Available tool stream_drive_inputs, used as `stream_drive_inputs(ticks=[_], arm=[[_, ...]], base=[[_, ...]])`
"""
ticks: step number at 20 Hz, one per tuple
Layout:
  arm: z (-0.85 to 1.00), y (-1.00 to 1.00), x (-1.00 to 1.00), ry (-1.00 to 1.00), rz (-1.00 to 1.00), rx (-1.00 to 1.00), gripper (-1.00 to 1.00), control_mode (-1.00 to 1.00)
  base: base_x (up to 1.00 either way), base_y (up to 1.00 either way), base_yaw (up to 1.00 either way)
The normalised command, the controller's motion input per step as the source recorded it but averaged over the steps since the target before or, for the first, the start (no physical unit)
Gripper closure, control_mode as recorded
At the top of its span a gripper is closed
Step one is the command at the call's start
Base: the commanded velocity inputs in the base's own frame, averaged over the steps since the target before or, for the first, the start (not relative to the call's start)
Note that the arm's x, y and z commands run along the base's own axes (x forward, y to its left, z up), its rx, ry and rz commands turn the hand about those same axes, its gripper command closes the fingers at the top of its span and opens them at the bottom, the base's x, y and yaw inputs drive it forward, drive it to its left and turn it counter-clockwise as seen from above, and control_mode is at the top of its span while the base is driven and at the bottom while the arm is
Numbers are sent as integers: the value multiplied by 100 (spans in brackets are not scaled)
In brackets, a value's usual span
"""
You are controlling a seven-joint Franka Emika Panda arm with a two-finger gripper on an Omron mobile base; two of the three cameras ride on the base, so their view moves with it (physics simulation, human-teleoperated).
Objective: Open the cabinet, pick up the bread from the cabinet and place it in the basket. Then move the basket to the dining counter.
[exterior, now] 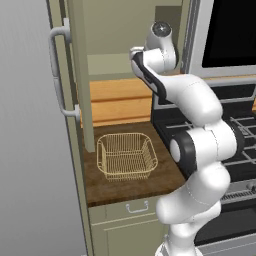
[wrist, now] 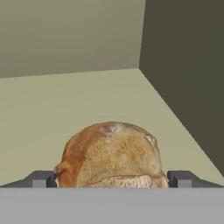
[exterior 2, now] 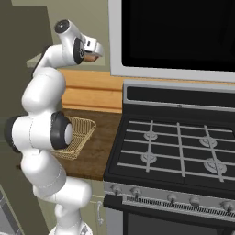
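Bread (wrist: 111,155) between spread gripper (wrist: 111,178) fingertips

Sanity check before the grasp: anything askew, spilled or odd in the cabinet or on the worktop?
Nothing stands out. The bread sits whole on the cabinet shelf, between the open end effector tips. The basket stands upright and empty on the worktop, cabinet door swung open.

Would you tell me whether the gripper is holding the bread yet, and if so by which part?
Nothing is held yet. The gripper is open, its fingertips either side of the bread on the cabinet shelf, flanking its near end.
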Motion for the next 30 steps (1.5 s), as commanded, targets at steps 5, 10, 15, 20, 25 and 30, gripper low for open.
stream_drive_inputs(ticks=[5,10,15,20,25,30], arm=[[-20,0,15,0,0,0,100,-100],[-7,0,-9,0,0,0,100,-100],[0,7,-74,-4,0,0,100,-100],[15,0,-88,-1,0,0,100,-100],[34,0,-100,0,0,10,100,-100],[18,-12,-100,2,2,6,100,-100]], base=[[0,0,0],[0,0,0],[0,0,0],[0,0,0],[0,0,0],[0,0,0]])
